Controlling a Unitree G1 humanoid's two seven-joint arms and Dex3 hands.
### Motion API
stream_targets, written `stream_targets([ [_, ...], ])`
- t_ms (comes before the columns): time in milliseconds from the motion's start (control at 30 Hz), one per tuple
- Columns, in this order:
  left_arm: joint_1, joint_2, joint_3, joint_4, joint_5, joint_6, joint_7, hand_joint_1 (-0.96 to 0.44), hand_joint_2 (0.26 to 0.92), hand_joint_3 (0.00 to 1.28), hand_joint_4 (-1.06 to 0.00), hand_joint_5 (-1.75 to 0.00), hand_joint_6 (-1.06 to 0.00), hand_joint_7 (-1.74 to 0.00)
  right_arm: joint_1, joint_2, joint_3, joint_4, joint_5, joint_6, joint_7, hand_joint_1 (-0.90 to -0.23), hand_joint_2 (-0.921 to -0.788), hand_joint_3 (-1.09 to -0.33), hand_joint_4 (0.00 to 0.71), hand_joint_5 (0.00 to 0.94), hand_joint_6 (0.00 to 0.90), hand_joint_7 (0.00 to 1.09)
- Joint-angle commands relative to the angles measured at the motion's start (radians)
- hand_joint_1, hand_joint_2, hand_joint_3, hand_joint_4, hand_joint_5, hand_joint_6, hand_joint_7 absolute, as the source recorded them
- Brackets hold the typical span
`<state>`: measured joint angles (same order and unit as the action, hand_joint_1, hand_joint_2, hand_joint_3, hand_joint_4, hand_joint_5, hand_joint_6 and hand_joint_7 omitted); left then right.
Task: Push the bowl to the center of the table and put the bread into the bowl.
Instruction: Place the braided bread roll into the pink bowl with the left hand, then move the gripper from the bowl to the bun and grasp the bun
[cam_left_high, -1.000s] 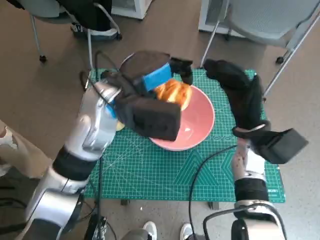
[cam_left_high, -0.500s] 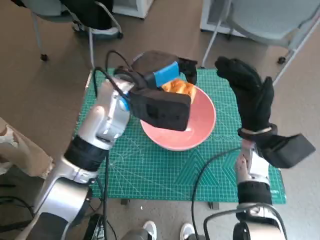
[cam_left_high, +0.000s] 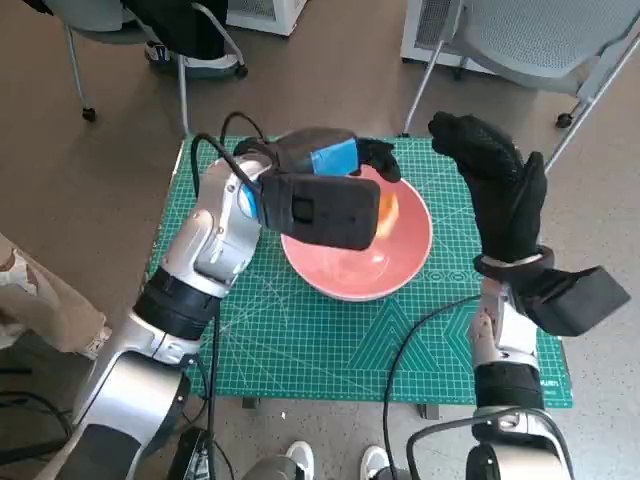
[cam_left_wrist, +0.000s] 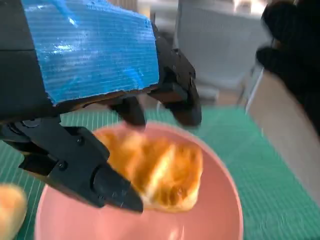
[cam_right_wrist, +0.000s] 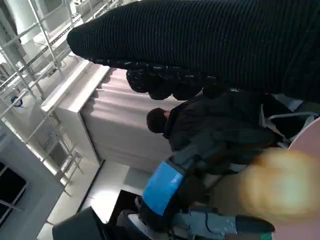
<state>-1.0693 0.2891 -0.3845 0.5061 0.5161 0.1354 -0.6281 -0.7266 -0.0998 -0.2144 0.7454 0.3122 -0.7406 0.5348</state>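
Observation:
The pink bowl (cam_left_high: 345, 278) stands on the green cutting mat (cam_left_high: 300, 345), a little behind the middle. My left hand (cam_left_high: 328, 160) hovers over the bowl's far rim with its fingers spread. The golden bread (cam_left_high: 388, 208) lies just under them inside the bowl, blurred and free of the fingers. In the left wrist view the bread (cam_left_wrist: 160, 175) sits below the black fingers (cam_left_wrist: 182, 102) against the bowl's wall (cam_left_wrist: 222, 200). My gloved right hand (cam_left_high: 500, 190) is raised upright at the bowl's right side, fingers apart and holding nothing.
A second pale bread piece (cam_left_wrist: 7, 210) shows at the edge of the left wrist view, beside the bowl. Chairs stand behind the table at the back right (cam_left_high: 540, 40) and back left (cam_left_high: 130, 30). A person's leg (cam_left_high: 40, 300) is at the left.
My left hand has opened over the bowl, and the bread has dropped from its fingers down into the bowl. The right hand has stayed raised beside the bowl.

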Motion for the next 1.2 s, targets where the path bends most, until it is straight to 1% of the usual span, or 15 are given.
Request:
stream_targets([
  [33, -0.027, 0.015, -0.001, -0.039, -0.001, 0.024, -0.023, -0.16, 0.743, 0.1, -0.05, -0.01, -0.23, -0.03, 0.021, -0.001, 0.002, 0.016, 0.007, 0.015, 0.011, -0.644, -0.921, -0.777, 0.223, 0.0, 0.096, 0.48],
  [200, -0.001, 0.028, 0.002, -0.074, 0.004, 0.019, -0.008, -0.23, 0.739, 0.08, -0.01, 0.0, -0.21, -0.01, 0.023, 0.0, 0.004, 0.017, 0.007, 0.009, 0.018, -0.644, -0.921, -0.777, 0.219, 0.0, 0.093, 0.48],
  [400, 0.028, 0.058, 0.022, -0.118, -0.012, 0.013, -0.005, -0.27, 0.742, 0.06, 0.0, 0.0, -0.19, 0.0, 0.02, 0.0, 0.002, 0.023, 0.007, 0.012, 0.021, -0.644, -0.921, -0.777, 0.219, 0.0, 0.09, 0.48],
  [533, 0.063, 0.093, 0.053, -0.198, -0.03, 0.037, -0.02, -0.29, 0.744, 0.05, 0.0, 0.0, -0.18, 0.0, 0.019, 0.001, 0.003, 0.025, 0.009, 0.011, 0.027, -0.644, -0.921, -0.777, 0.219, 0.0, 0.088, 0.49],
  [667, 0.115, 0.149, 0.1, -0.333, -0.045, 0.075, -0.046, -0.31, 0.746, 0.05, 0.0, 0.0, -0.18, 0.0, 0.017, 0.004, 0.004, 0.029, 0.006, 0.011, 0.028, -0.646, -0.921, -0.778, 0.22, 0.001, 0.086, 0.49],
  [800, 0.181, 0.217, 0.166, -0.474, -0.062, 0.097, -0.058, -0.32, 0.742, 0.04, 0.0, 0.0, -0.18, 0.0, 0.018, 0.006, 0.006, 0.025, 0.007, 0.013, 0.029, -0.647, -0.921, -0.779, 0.22, 0.001, 0.085, 0.49],
  [900, 0.254, 0.281, 0.242, -0.589, -0.081, 0.088, -0.051, -0.31, 0.736, 0.03, 0.0, 0.0, -0.17, 0.0, 0.02, 0.008, 0.008, 0.018, 0.009, 0.016, 0.031, -0.647, -0.921, -0.779, 0.221, 0.001, 0.085, 0.49],
  [1000, 0.323, 0.327, 0.304, -0.67, -0.093, 0.073, -0.034, -0.31, 0.724, 0.02, 0.0, 0.0, -0.18, 0.0, 0.022, 0.01, 0.011, 0.014, 0.009, 0.017, 0.032, -0.647, -0.921, -0.779, 0.221, 0.001, 0.085, 0.49],
  [1067, 0.389, 0.356, 0.351, -0.719, -0.089, 0.046, 0.001, -0.32, 0.717, 0.02, 0.0, 0.0, -0.18, 0.0, 0.023, 0.011, 0.011, 0.015, 0.01, 0.016, 0.033, -0.648, -0.921, -0.779, 0.22, 0.001, 0.085, 0.49],
  [1133, 0.438, 0.374, 0.378, -0.753, -0.08, 0.028, 0.029, -0.33, 0.712, 0.01, 0.0, 0.0, -0.17, 0.0, 0.024, 0.012, 0.011, 0.013, 0.011, 0.016, 0.034, -0.648, -0.921, -0.778, 0.219, 0.0, 0.085, 0.49],
  [1200, 0.515, 0.397, 0.409, -0.804, -0.041, 0.004, 0.078, -0.38, 0.705, 0.01, 0.0, 0.0, -0.17, 0.0, 0.024, 0.012, 0.011, 0.016, 0.012, 0.016, 0.035, -0.648, -0.921, -0.778, 0.219, 0.0, 0.084, 0.49],
])
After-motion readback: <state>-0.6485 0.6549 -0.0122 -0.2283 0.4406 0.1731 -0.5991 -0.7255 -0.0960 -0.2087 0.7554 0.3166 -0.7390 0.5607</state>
